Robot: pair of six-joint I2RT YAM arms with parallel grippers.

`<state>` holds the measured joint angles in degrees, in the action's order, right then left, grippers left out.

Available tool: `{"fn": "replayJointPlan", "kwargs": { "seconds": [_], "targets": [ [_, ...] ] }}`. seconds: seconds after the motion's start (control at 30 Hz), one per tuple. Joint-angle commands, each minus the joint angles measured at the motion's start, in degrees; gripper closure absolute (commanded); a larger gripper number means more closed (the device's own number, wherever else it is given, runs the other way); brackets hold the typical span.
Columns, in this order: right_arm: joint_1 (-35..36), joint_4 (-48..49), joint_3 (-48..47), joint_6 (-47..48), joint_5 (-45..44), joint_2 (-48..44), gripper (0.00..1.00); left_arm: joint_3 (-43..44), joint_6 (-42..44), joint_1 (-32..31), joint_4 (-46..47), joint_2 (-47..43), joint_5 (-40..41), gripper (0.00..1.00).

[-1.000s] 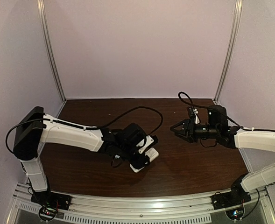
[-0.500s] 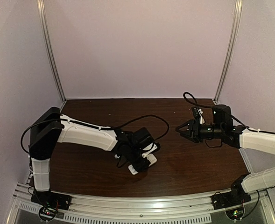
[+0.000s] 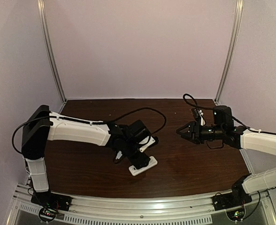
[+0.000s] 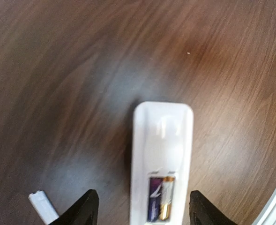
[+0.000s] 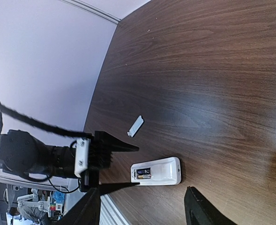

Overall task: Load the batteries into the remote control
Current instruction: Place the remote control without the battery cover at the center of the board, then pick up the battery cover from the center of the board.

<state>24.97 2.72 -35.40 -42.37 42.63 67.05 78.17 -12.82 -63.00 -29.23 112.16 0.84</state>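
The white remote control [image 3: 143,165] lies back-up on the brown table, also in the left wrist view [image 4: 162,140] and the right wrist view [image 5: 163,171]. Its open recess holds both batteries side by side: the bluish-purple one [image 4: 155,199] and the gold one [image 4: 166,201], also in the right wrist view [image 5: 144,174]. My left gripper [image 3: 142,151] is open, its fingertips [image 4: 84,208] wide on either side of the remote's battery end, not touching it. My right gripper [image 3: 180,131] is open and empty, in the air to the right of the remote.
The thin white cover strip [image 5: 136,126] lies loose on the table just beyond the left gripper, also in the left wrist view [image 4: 43,210]. The table's metal front rail [image 3: 142,206] runs in front of the remote. Pale walls enclose the table.
My left gripper still hangs low over the remote, which lies partly covered on the table. My right gripper shifted slightly right, then stayed still.
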Motion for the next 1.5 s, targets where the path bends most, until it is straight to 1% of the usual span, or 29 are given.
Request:
{"fn": "replayJointPlan", "kwargs": {
  "seconds": [0.0,0.07,0.17,0.3,0.37,0.53,0.87,1.23,1.47],
  "targets": [
    [-0.4,-0.5,-0.8,1.6,1.2,-0.7,0.38,-8.0,-6.0,5.4,3.4,-11.0,0.7,0.35],
    [-0.4,-0.4,-0.7,2.1,1.5,-0.5,0.39,-12.7,-8.0,7.7,4.6,-14.6,0.7,0.39],
    [-0.4,-0.3,-0.9,2.7,1.9,-0.3,0.40,-18.6,-10.2,10.8,5.3,-17.6,0.6,0.47],
    [-0.4,-0.2,-1.0,3.2,2.3,-0.1,0.41,-23.8,-11.1,12.8,6.4,-18.6,0.9,0.54],
    [-0.4,-0.2,-0.9,3.2,2.4,-0.1,0.42,-24.9,-11.3,13.5,7.3,-18.5,0.4,0.58],
    [-0.4,-0.3,-0.7,3.1,2.6,-0.1,0.42,-25.1,-11.0,13.5,9.2,-16.7,-0.5,0.64],
    [-0.4,-0.2,-0.3,2.5,2.8,-0.1,0.43,-22.2,-9.1,13.6,10.6,-12.2,-0.7,0.71],
    [-0.4,-0.3,-0.3,2.8,3.0,0.2,0.44,-22.4,-9.1,13.8,10.9,-10.5,-0.2,0.82],
    [-0.3,-0.6,-0.4,2.9,3.2,0.0,0.44,-21.7,-8.9,14.2,10.7,-9.3,0.6,0.85]
  ]
}}
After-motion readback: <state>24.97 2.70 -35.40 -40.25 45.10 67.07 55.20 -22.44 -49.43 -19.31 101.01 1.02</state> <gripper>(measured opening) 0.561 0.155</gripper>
